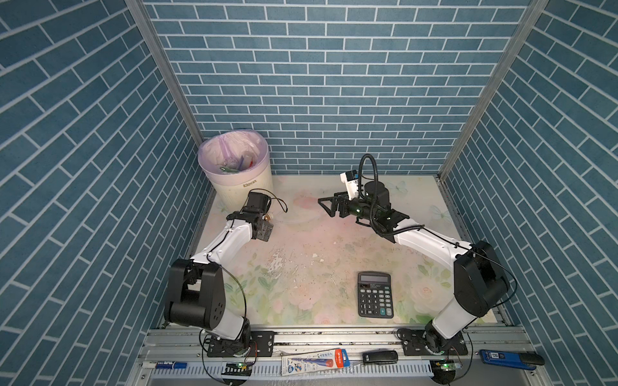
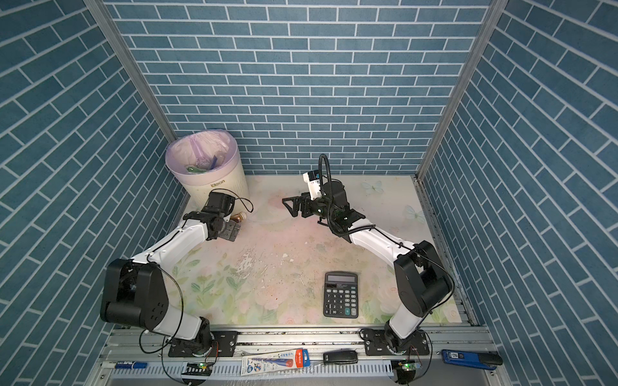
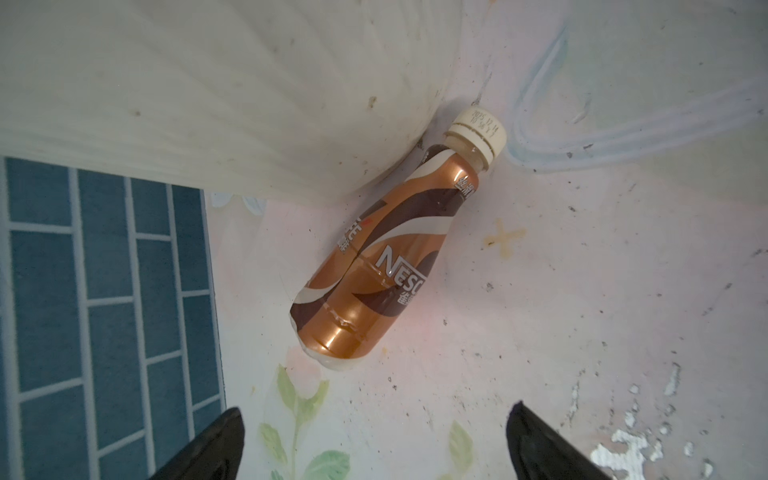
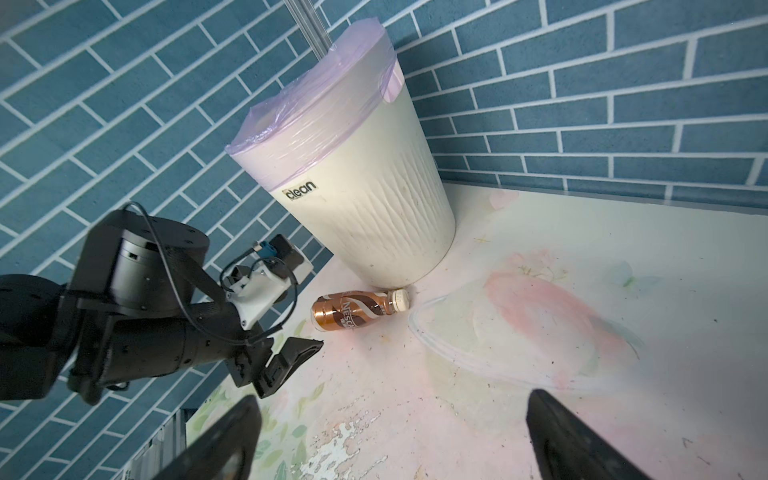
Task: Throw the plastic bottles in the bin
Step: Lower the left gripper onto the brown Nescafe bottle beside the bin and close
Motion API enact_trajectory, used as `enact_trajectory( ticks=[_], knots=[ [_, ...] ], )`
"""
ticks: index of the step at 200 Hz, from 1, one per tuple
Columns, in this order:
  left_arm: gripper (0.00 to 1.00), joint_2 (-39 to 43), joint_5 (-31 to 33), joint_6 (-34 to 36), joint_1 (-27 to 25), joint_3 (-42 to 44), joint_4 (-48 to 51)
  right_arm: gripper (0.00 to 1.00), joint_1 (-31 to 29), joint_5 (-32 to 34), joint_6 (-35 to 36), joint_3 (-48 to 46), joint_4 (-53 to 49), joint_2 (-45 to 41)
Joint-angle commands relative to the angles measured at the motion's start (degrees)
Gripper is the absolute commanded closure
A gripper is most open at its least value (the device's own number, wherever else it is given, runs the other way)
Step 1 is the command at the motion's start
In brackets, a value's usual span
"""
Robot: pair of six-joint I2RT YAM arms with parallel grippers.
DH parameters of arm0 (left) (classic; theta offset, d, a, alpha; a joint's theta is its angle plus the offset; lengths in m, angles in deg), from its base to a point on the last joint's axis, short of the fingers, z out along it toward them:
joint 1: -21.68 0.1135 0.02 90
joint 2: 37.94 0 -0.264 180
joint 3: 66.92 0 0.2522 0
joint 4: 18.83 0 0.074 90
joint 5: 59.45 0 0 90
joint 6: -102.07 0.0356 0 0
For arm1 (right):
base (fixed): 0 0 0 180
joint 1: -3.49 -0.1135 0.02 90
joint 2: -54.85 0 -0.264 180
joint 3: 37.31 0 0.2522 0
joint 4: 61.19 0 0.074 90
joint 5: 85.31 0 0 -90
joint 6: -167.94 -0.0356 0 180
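Blue brick-pattern walls enclose floral pastel bench [image 1: 301, 254]. Far left corner: round cream ribbed bin with lilac plastic liner [image 1: 240, 190], discarded bottles [image 1: 234, 165] inside. At bin's foot: brown coffee-labelled plastic bottle with white cap [image 3: 374, 266], lying on side, cap end nearest bin. Just beside its base end, my left tool [image 3: 376, 407] hovers, jaws spread wide, nothing held. Mid-bench, my right tool [image 1: 326, 206] released, empty, pointing toward bin. Front right: black calculator [image 1: 375, 294].

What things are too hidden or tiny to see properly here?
- Brown bottle: in both top views, the left arm's wrist covers all but its cap end.
- Inside the bin: top views, its wall hides most; bottles cannot be counted.
- Left gripper: left wrist view, the edge cuts its fingers off.
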Motion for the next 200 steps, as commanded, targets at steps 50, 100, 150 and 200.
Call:
enact_trajectory(
  ticks=[50, 100, 150, 200],
  knots=[
    [0.01, -12.1, 6.2, 8.1, -0.4, -4.3, -3.7, 0.01, 1.4, -2.5, -2.9, -3.4, 4.9, -1.5],
    [0.01, -15.6, 8.5, 9.5, -0.2, -5.6, -5.0, 0.01, 2.1, -3.1, -3.4, -3.5, 5.7, -1.2],
    [0.09, -20.1, 10.4, 7.5, 0.2, -9.8, -1.4, 0.02, 2.4, -3.8, -5.1, -3.9, 7.2, -0.6],
    [0.12, -20.9, 10.6, 6.7, 0.2, -10.0, -0.5, 0.02, 2.7, -3.6, -5.4, -4.3, 7.7, -0.7]
  ],
)
